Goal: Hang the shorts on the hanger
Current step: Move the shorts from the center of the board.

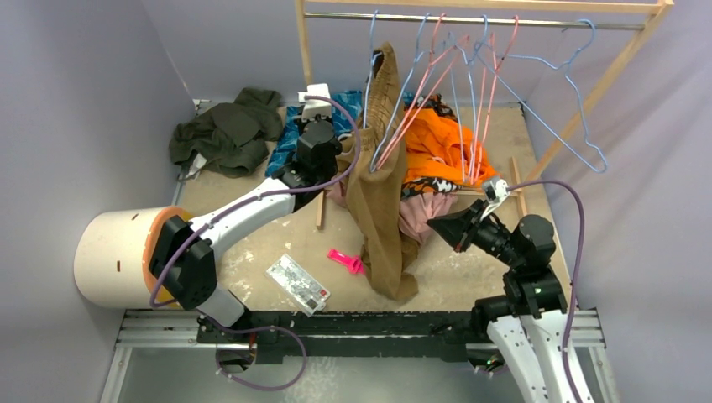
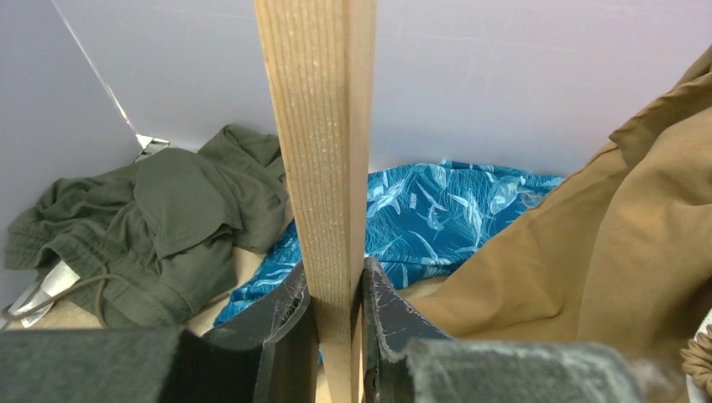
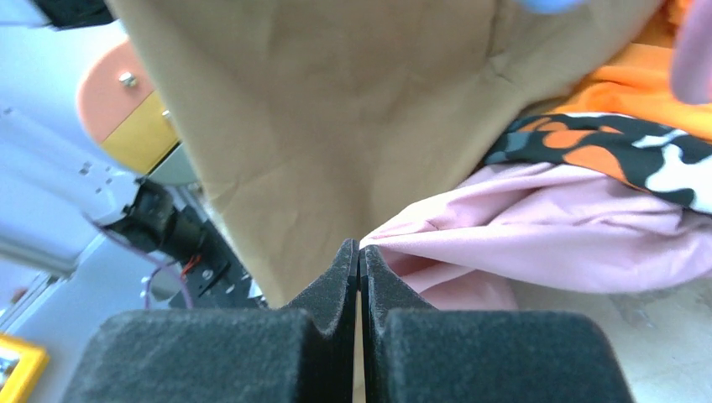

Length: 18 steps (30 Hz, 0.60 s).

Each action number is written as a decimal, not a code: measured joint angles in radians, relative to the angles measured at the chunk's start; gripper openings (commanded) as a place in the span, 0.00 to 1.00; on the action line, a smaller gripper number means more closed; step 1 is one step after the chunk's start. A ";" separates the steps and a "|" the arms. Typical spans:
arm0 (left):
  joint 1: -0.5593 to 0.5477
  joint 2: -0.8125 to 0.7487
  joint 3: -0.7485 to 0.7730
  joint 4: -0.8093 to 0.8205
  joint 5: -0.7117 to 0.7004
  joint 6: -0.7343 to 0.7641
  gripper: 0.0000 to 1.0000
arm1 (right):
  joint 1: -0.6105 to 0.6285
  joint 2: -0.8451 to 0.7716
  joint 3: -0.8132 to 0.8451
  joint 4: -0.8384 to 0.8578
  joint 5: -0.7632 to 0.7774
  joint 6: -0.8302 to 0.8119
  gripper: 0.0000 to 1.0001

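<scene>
Dusty-pink soft fabric shorts (image 3: 546, 243) lie crumpled mid-table beneath hanging tan-brown shorts (image 3: 336, 109), the right gripper (image 3: 359, 252) pinching an edge of the pink cloth, the left gripper (image 2: 336, 294) clamped on the rack's pale wooden post (image 2: 323, 126); a careless grab could snag tan cloth instead.

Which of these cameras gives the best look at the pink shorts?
The right wrist view: the pink shorts lie large and close, folds clear, an edge in the right hand. The top view shows only a small patch beside the tan shorts. The left wrist view shows none.
</scene>
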 measured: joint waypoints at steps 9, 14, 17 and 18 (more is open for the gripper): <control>-0.005 0.015 0.010 0.001 -0.036 0.000 0.00 | 0.003 -0.017 0.094 0.050 -0.217 0.008 0.00; -0.006 0.020 0.010 0.007 -0.052 0.000 0.00 | 0.005 -0.035 0.163 0.095 -0.276 0.019 0.00; -0.009 0.024 0.010 0.014 -0.062 0.000 0.00 | 0.006 -0.026 0.190 0.142 -0.298 0.045 0.00; -0.011 0.026 0.010 0.016 -0.067 0.001 0.00 | 0.007 -0.020 0.196 0.157 -0.306 0.056 0.00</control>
